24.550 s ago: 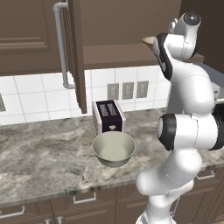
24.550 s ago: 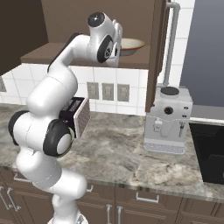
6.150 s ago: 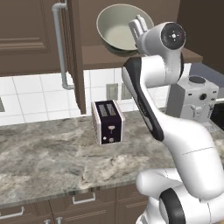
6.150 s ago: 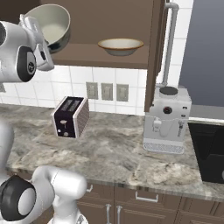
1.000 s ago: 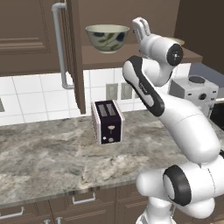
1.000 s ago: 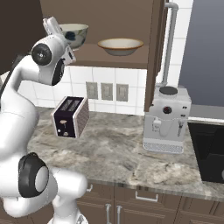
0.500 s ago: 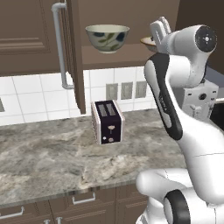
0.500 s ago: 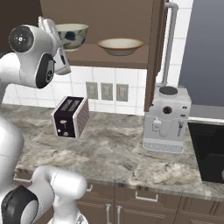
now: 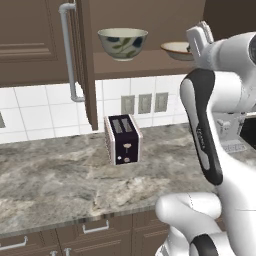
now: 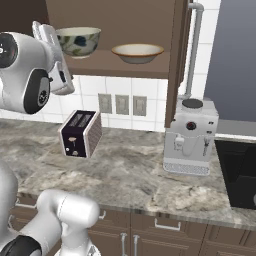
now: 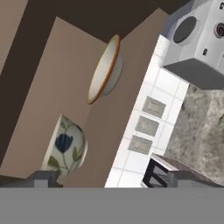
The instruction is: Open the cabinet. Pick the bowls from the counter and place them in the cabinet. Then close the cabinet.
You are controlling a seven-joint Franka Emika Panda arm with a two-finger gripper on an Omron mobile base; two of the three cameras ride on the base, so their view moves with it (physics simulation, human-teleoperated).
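Now both bowls sit on the shelf of the open cabinet (image 10: 120, 62): the deep bowl (image 9: 122, 43) with blue-green leaf pattern near the left door edge, the shallow orange-rimmed bowl (image 10: 137, 52) to its right, a clear gap between them. The hand (image 9: 201, 36) is raised at shelf height before the shallow bowl, fingers spread wide, holding nothing. Counter (image 9: 60, 180) front lies bare around the toaster (image 9: 122, 139); coffee machine (image 10: 190, 136) stands right.
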